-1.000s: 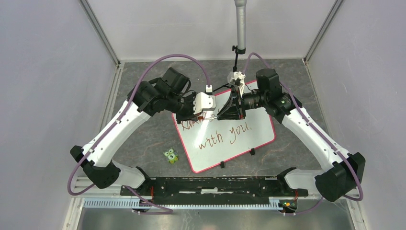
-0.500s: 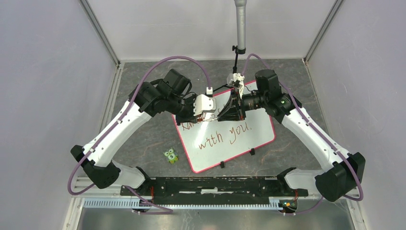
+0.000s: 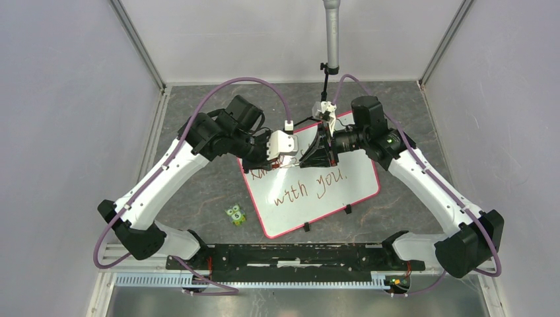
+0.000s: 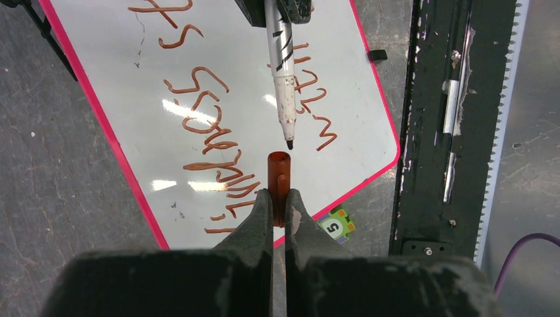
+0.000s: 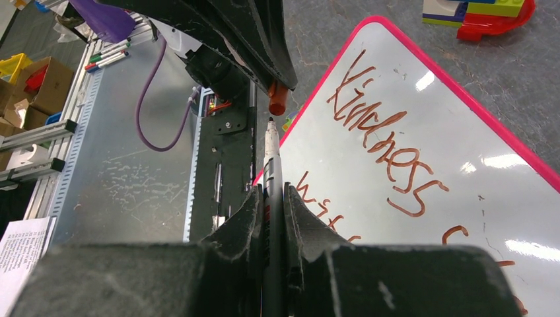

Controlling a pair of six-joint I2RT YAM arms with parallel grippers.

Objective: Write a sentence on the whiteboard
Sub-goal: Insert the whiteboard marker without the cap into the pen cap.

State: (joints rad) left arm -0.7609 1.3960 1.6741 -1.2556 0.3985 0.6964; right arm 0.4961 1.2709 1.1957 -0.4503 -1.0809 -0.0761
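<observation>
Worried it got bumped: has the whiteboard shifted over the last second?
No; the whiteboard sits unchanged against the black rail and the green toy.

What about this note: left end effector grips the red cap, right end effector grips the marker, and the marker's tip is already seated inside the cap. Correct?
Not seated. The left wrist view shows the marker with its tip short of the open mouth of the cap, a gap between them. The rest stands: the left end effector grips the cap, the right end effector grips the marker.
</observation>
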